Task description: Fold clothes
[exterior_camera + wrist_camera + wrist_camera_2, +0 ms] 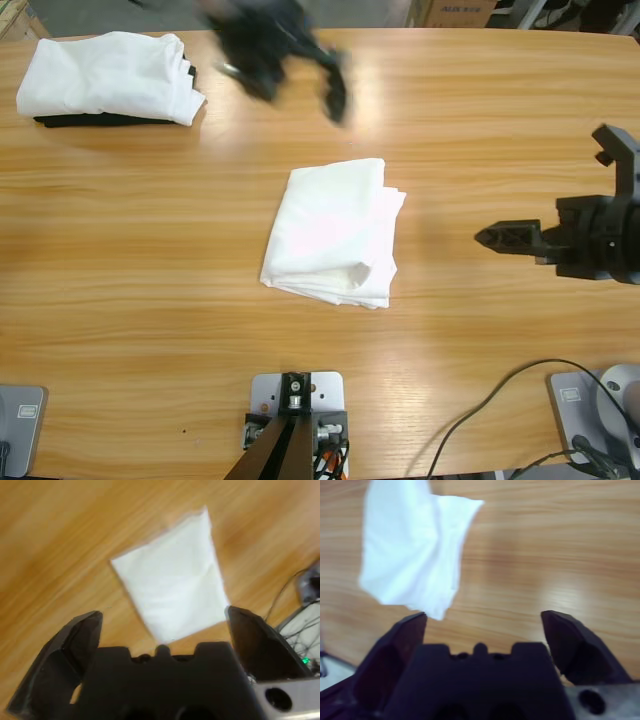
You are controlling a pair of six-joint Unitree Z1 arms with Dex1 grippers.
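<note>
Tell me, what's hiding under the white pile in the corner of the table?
A black folded garment lies under the folded white clothes in the corner. Only its dark edge peeks out along the pile's near side; the rest is covered, so its shape and size cannot be seen.

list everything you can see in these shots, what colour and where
folded T-shirt: one, white, middle of the table
stack of folded clothes: one, white on top with a black garment under it, far left corner of the table
table: one, light wood, fills the high view
cardboard box: one, brown, beyond the table's far edge
cables: a few, black, near right corner
left hand: one, black, jaws open, blurred above the table's far side, holds nothing
right hand: one, black, jaws open in its wrist view, right of the T-shirt, clear of it
</note>
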